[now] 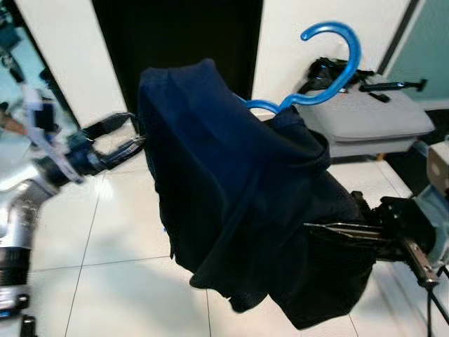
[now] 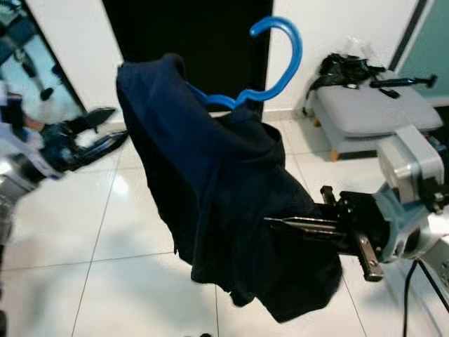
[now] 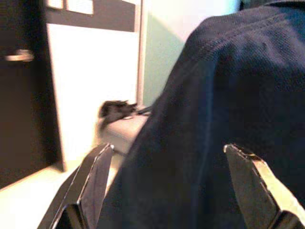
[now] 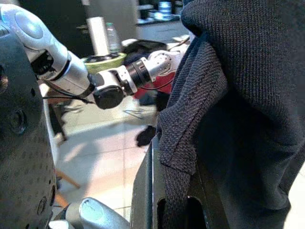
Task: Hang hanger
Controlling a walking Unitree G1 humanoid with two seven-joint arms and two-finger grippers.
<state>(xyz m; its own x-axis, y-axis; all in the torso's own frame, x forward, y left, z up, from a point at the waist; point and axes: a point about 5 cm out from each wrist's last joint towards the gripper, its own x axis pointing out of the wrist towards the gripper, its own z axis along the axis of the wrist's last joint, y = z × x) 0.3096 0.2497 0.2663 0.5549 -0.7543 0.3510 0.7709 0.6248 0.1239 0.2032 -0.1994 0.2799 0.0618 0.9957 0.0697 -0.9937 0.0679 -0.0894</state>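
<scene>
A blue plastic hanger carries a dark navy garment that drapes over it, held up in the air in front of me with the hook pointing upward. My right gripper reaches in from the right, shut on the garment's lower folds; the right wrist view shows the knit edge pinched between the fingers. By the garment's left shoulder my left gripper is open. In the left wrist view its fingers stand wide, with the cloth just ahead of them.
A grey padded bench with black items on it stands at the back right. Behind the hanger is a dark doorway. White floor tiles spread below, and a glass panel is at the far left.
</scene>
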